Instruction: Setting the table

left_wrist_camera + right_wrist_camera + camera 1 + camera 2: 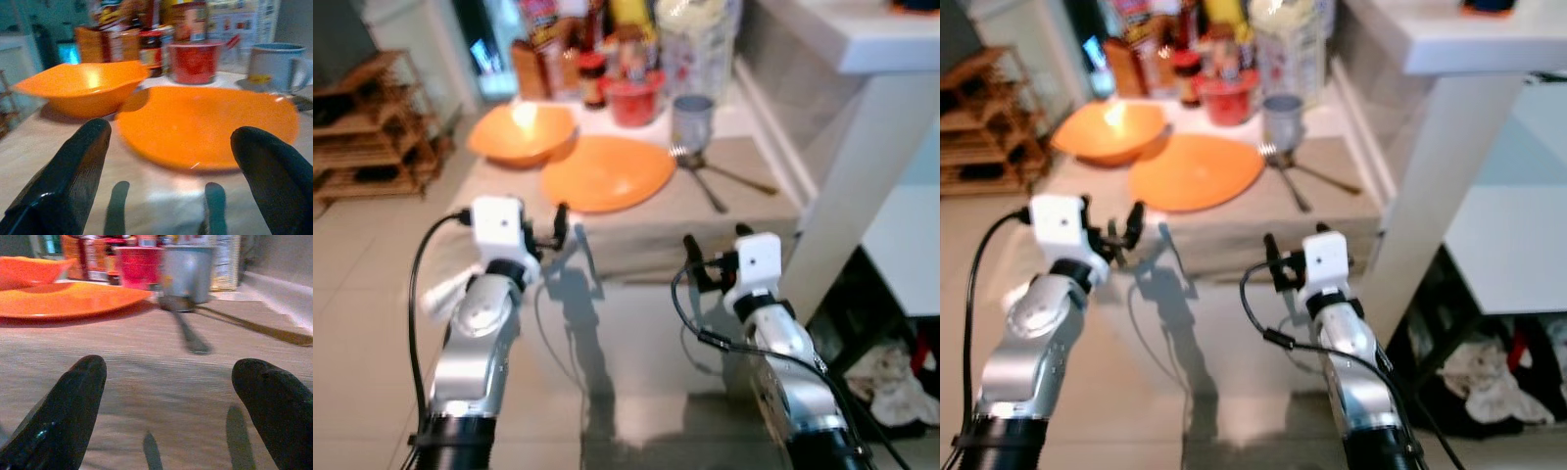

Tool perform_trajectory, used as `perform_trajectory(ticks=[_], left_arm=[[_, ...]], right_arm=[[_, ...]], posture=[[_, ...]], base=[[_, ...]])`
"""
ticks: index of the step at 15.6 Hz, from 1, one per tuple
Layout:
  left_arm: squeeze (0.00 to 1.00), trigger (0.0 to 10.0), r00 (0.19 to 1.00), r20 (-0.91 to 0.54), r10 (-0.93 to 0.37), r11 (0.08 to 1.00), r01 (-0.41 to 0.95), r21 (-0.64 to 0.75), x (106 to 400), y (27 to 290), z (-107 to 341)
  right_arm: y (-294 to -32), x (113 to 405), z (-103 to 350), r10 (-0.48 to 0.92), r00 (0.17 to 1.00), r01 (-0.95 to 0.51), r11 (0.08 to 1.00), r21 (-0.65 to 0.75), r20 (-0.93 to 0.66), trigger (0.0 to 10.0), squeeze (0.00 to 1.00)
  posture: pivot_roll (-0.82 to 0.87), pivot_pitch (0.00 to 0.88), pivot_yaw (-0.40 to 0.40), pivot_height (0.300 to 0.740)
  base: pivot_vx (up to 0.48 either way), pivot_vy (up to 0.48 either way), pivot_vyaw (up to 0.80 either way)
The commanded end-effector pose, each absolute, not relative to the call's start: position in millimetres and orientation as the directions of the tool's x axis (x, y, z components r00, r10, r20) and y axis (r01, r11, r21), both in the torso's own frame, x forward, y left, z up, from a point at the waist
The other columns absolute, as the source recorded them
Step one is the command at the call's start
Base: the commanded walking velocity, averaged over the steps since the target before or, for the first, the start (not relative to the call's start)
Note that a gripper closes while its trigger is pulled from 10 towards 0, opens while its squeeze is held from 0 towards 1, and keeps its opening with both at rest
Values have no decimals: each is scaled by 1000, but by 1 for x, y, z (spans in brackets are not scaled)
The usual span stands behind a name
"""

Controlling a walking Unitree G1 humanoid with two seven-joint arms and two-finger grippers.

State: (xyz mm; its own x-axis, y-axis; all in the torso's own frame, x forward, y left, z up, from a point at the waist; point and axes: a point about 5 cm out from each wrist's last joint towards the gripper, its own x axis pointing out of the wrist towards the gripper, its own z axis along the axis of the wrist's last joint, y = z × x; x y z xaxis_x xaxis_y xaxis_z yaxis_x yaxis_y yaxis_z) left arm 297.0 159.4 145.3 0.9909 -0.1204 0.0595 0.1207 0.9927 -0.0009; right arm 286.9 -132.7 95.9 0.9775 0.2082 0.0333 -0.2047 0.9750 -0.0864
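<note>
Left gripper point(558, 231): hung just short of the table's near edge, fingers spread wide and holding nothing, aimed at the plate.
Risk, left side: I judged that closing on the plate's low, sloping rim could tip it or push it far into the bowl, since the two sat just beside each other.
Bowl point(522, 132): orange, at the far left of the table point(636, 235); nothing could be seen inside it but a bright reflection.
Plate point(607, 173): orange, shallow, bare, in the middle, right of and nearer than the bowl.
Red cup point(632, 101): far, behind the plate; contents hidden by blur.
Jars and bottles point(578, 44): crowded along the far edge; a long reach could knock them over.
Grey mug point(692, 120): far right of the plate; inside not visible.
Fork point(699, 180) and spoon point(736, 178): lay flat beside the mug, handles crossing toward the near right.
Right gripper point(715, 251): near the table's near edge, fingers apart, empty.
Risk, right side: thin cutlery lying flat could slip from the pads or slide off the right edge.
</note>
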Motion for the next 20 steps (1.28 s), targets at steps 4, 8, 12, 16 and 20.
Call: perform_trajectory(ticks=[4,8,12,16,20], left_arm=[[0,10000,994,80,-80,997,80,8,298,162,150],[0,0,990,123,-68,998,68,7,299,164,156],[0,0,989,122,-82,996,80,24,300,163,155],[0,0,980,135,-146,989,144,24,299,154,155],[0,0,964,141,-224,975,222,27,297,147,156]], right_arm=[[-133,287,97,218,975,-213,972,-100,36,10000,0],[-131,287,97,223,974,-218,971,-99,36,10000,0],[-126,287,119,229,966,-215,969,-121,122,10000,0],[-130,287,125,208,969,-193,974,-121,135,10000,0],[-130,292,125,197,971,-182,976,-118,132,10000,0]], posture=[[-78,0,78,740],[-80,0,81,740],[-83,0,81,740],[-88,0,84,740],[-85,0,87,740]], base=[[307,0,0],[0,0,0],[0,0,0],[0,0,0],[0,0,0]])
